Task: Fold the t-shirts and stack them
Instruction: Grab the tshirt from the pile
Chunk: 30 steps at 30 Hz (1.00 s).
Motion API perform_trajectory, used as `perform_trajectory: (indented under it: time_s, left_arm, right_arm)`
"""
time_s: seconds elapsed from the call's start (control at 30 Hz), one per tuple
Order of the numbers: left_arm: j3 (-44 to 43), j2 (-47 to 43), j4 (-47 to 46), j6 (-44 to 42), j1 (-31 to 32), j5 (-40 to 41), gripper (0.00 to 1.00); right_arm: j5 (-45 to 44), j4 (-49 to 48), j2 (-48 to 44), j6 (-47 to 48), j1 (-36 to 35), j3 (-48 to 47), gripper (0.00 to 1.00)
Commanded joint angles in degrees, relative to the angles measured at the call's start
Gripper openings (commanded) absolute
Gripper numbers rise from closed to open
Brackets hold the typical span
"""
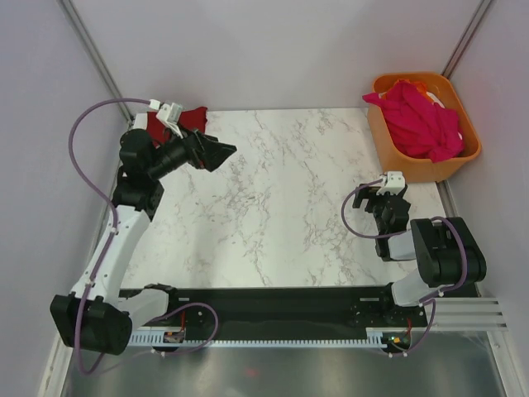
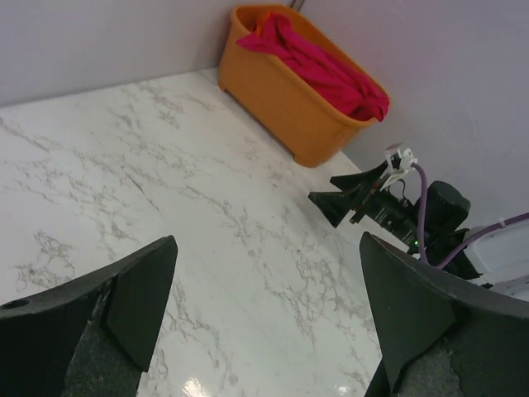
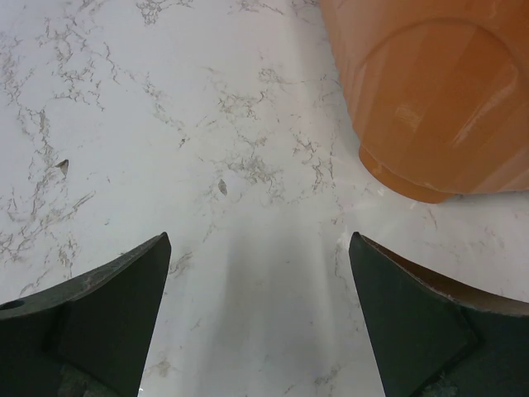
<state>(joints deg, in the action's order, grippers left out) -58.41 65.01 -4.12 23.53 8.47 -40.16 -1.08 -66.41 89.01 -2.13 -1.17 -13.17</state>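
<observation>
Wide open, the left gripper (image 2: 264, 331) and the right gripper (image 3: 260, 331) each hold nothing between their fingers. We record a magenta shirt (image 1: 421, 124) heaped unfolded in an orange tub (image 1: 388, 147), one fold draped over the tub's rim. A dark red shirt (image 1: 195, 117) lies folded at the far left corner of the marble table (image 1: 273, 198), partly hidden behind the left arm's wrist. We place the tub at the far right corner. The right gripper hangs over bare tabletop just beside the tub's near end. The left gripper hangs near the red shirt, pointed across the table toward the tub.
</observation>
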Motion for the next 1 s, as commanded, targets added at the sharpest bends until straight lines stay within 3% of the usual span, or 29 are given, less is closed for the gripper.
perform_trajectory:
  time_s: [0.0,0.03,0.07,0.1,0.13,0.17,0.23,0.27,0.3,0.37,0.4,0.47,0.5,0.57,0.6,0.63,0.7,0.73,0.87,0.97]
  left_arm:
    - [-5.8,-6.2,6.1,-2.6,-1.6,-2.7,1.0]
    - [-3.0,-6.7,11.1,10.4,-1.6,5.2,1.0]
    - [-0.9,-6.7,10.3,12.7,-1.6,4.4,1.0]
    - [1.3,-6.0,0.4,14.1,-1.6,-5.1,0.99]
    - [1.5,-3.2,0.3,14.8,-1.5,-8.1,0.99]
    - [0.3,-2.0,2.5,13.5,-1.5,-9.3,1.0]
    - [-1.7,-1.6,12.4,7.1,-1.4,-1.8,1.0]
    - [-1.5,-2.7,14.5,5.6,-1.4,2.7,1.0]
    - [-1.4,-3.2,16.7,4.8,-1.4,10.4,1.0]
    - [-1.0,-3.7,19.8,0.4,-0.9,12.4,1.0]
    - [-0.8,-3.8,20.6,-1.0,0.9,16.8,1.0]
    - [-0.5,-3.3,21.9,-3.0,2.3,19.9,1.0]
    - [-1.1,-2.8,22.7,-3.1,2.3,21.5,1.0]
    - [-2.3,-1.6,25.9,-3.3,2.4,23.1,1.0]
    - [-2.7,-1.0,26.5,-3.4,2.4,24.4,1.0]
    - [-2.5,-1.1,26.7,-3.3,2.4,24.7,1.0]
    - [-2.3,-1.6,26.7,-3.3,2.5,25.0,1.0]
    - [-2.0,-1.8,26.8,-3.4,2.5,25.3,1.0]
    - [-1.8,-1.8,27.5,-3.8,2.9,27.1,0.99]
    - [-1.8,-1.5,27.6,-3.8,3.0,27.1,0.97]
  right_arm:
    - [1.0,-2.4,-0.6,0.2,-0.1,-0.9,0.98]
    - [1.0,-2.4,-0.5,0.2,-0.1,-0.9,0.98]
    - [1.0,-2.4,-0.5,0.2,-0.1,-1.0,0.98]
    - [1.0,-2.3,-0.5,0.2,-0.1,-1.1,0.98]
    - [1.0,-2.2,-0.5,0.2,-0.1,-1.1,0.98]
    - [0.9,-1.9,-0.6,0.3,-0.4,-1.2,0.98]
    - [0.9,-0.1,-2.0,4.4,-1.9,-1.5,0.98]
    - [-1.9,4.2,-6.5,5.5,-5.3,-2.5,0.98]
    - [-4.6,17.2,-9.4,6.2,-7.0,-8.0,0.98]
    - [-6.7,32.4,-16.7,4.2,-9.7,-17.1,0.98]
    - [-7.3,44.0,-18.1,0.0,-9.6,-27.1,0.98]
    - [-12.1,55.1,-17.9,-8.8,-7.9,-38.2,0.98]
    - [-12.3,61.9,-16.7,-9.6,-6.9,-48.1,0.98]
    - [-14.4,70.1,-8.9,-11.8,-4.6,-58.7,0.98]
    - [-15.9,80.9,-4.9,-12.3,-3.8,-71.3,0.98]
    - [-17.0,86.6,3.6,-12.8,-2.7,-77.7,0.98]
    - [-20.1,99.7,11.2,-13.0,-2.0,-93.5,0.98]
    - [-23.1,102.5,16.5,-13.2,-1.2,-97.2,0.98]
    - [-25.3,106.8,22.3,-14.4,3.8,-103.1,0.98]
    - [-20.3,108.2,25.2,-17.1,10.2,-105.0,0.95]
